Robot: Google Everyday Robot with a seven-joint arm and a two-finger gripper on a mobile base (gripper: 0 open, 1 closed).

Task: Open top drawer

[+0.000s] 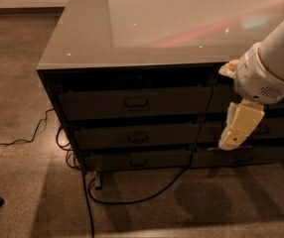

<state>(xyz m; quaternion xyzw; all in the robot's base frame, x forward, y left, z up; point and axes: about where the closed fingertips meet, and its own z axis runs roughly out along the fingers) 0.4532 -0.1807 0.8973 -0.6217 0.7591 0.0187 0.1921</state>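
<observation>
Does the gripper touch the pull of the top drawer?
No, the gripper hangs right of the top drawer and its pull, before the right-hand drawers.

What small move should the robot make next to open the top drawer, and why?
Probably swing the pincer left and up toward the pull of the top drawer: the drawer looks shut, and the pincer hangs to its right, lower down.
</observation>
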